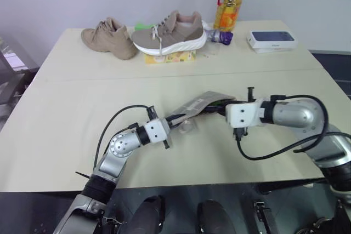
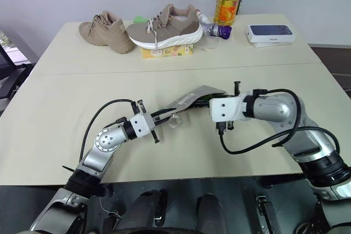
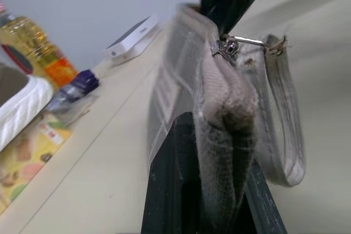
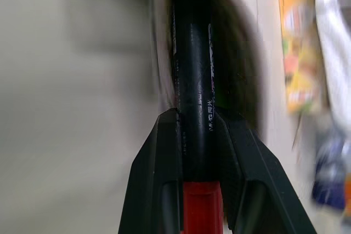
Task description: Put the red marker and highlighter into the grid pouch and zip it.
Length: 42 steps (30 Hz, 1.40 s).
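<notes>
Woven grey cloth grid pouch (image 3: 225, 108), metal zipper pull (image 3: 229, 46); glossy black plastic red marker (image 4: 193, 80).

Mid-desk (image 1: 66, 130), the grid pouch (image 1: 198, 104) sits between the left gripper (image 1: 174, 121) and right gripper (image 1: 218, 107), the red marker (image 4: 193, 80) poking into its mouth. Behind, two shoes (image 1: 170, 32), a bottle (image 1: 230, 1) and a box (image 1: 270, 40) line the far edge.

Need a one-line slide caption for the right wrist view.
Right gripper feeds the red marker into the open grid pouch.
</notes>
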Each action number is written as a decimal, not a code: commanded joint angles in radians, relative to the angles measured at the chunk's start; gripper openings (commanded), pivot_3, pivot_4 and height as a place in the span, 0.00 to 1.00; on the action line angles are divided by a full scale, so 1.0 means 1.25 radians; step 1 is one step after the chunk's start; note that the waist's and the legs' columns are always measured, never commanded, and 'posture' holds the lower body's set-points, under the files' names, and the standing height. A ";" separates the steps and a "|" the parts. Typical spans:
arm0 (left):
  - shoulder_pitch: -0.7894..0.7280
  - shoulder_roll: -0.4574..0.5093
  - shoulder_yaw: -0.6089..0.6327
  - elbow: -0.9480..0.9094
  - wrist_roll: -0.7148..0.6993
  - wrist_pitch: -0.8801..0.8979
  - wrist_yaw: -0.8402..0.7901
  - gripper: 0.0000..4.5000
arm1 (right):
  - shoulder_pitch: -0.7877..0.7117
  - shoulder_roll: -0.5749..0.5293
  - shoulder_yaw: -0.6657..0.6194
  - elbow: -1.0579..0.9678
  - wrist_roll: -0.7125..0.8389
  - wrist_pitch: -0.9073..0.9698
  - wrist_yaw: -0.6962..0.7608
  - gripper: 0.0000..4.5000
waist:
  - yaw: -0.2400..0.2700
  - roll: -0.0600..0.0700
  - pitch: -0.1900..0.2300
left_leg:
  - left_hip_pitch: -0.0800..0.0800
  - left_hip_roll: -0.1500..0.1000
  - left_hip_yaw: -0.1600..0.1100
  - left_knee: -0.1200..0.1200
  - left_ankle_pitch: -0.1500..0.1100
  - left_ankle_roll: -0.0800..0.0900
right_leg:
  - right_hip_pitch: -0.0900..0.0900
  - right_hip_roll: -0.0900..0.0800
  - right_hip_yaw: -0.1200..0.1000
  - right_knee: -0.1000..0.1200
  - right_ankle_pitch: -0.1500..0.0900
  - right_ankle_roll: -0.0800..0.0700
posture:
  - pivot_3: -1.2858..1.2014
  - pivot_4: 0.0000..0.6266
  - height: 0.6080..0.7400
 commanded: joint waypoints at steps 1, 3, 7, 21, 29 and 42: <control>-0.018 -0.011 -0.016 -0.040 -0.020 -0.007 -0.013 0.00 | -0.034 0.031 0.021 -0.023 -0.021 -0.042 -0.001 0.07 | 0.000 0.000 0.000 | 0.000 0.000 0.000 0.000 0.000 0.000 | 0.000 0.000 0.000 0.000 0.000 0.000 | 0.52 0.24 0.99; -0.019 -0.011 -0.015 -0.040 -0.019 -0.007 -0.014 0.00 | -0.036 0.038 0.022 -0.022 -0.017 -0.040 0.011 0.07 | 0.001 0.000 0.000 | 0.000 0.000 0.000 0.000 0.000 0.000 | 0.000 0.000 0.000 0.000 0.000 0.000 | 0.52 0.24 0.99; -0.011 -0.007 -0.006 -0.045 -0.020 -0.003 -0.009 0.00 | -0.040 0.036 0.004 -0.009 -0.014 -0.045 0.018 0.38 | 0.001 0.000 0.000 | 0.000 0.000 0.000 0.000 0.000 0.000 | 0.000 0.000 0.000 0.000 0.000 0.000 | 0.52 0.24 0.99; -0.051 -0.064 0.063 -0.012 -0.064 0.081 0.081 0.00 | -0.027 0.059 -0.288 -0.089 0.393 0.386 0.053 0.96 | 0.016 0.000 0.000 | 0.000 0.000 0.000 0.002 0.000 0.000 | 0.001 0.000 0.000 0.000 0.000 0.000 | 0.52 0.24 0.99; -0.103 -0.136 0.099 0.017 -0.098 0.110 0.145 0.00 | 0.045 0.157 -0.283 -0.192 0.534 0.568 -0.062 0.96 | 0.018 0.000 0.000 | -0.002 0.000 0.000 0.004 0.000 0.000 | 0.000 0.000 0.000 0.000 0.000 0.000 | 0.52 0.24 0.99; -0.105 -0.187 0.117 0.004 -0.110 0.136 0.209 0.00 | 0.017 0.352 -0.175 -0.165 0.526 0.642 -0.284 0.96 | 0.016 0.000 0.000 | -0.004 0.000 -0.001 0.005 0.000 0.000 | -0.002 0.000 0.000 0.002 0.000 0.000 | 0.52 0.24 0.99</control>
